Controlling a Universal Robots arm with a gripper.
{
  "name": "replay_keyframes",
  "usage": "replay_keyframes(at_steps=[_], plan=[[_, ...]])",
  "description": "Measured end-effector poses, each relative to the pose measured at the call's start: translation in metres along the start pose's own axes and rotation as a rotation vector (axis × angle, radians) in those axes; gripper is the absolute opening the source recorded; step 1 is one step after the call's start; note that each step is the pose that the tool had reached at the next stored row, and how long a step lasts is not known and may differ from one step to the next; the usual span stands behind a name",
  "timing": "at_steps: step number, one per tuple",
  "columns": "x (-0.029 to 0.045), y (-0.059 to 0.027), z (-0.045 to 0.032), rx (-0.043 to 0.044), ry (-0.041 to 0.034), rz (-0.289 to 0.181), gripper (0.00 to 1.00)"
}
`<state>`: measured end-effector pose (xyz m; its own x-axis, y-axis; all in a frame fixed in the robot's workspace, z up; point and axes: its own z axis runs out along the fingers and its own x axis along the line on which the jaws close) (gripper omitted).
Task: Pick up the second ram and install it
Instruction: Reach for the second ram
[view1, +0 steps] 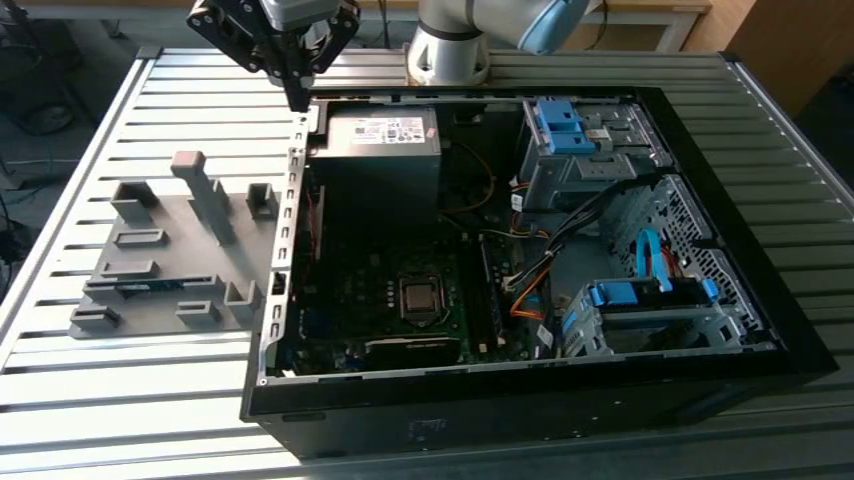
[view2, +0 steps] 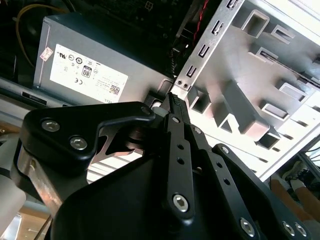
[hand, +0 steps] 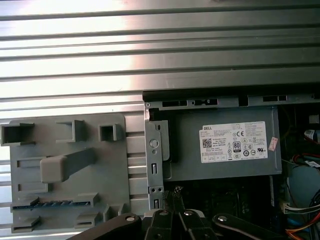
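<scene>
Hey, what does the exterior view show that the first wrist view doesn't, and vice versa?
Exterior view adds the CPU socket, blue drive clips and the arm's base. First wrist view adds a straight-down look into the gray holder's pockets. Both share the holder with the second ram in its slot, the power supply, and the shut hand by the case's corner.

Workshop: slatted metal bench (view1: 134, 420), opened computer (view1: 534, 410).

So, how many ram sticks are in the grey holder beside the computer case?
1. The second ram lies in a long slot of the grey holder, toward the exterior view's left. None seems hidden.
</scene>
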<state>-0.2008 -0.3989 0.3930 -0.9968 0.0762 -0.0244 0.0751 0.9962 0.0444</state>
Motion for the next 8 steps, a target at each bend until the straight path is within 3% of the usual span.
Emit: replay_keyframes(at_steps=[8], plan=[[0.0041,-0.0003,-0.0001,0.0000,0.0000,0.000,0.11]])
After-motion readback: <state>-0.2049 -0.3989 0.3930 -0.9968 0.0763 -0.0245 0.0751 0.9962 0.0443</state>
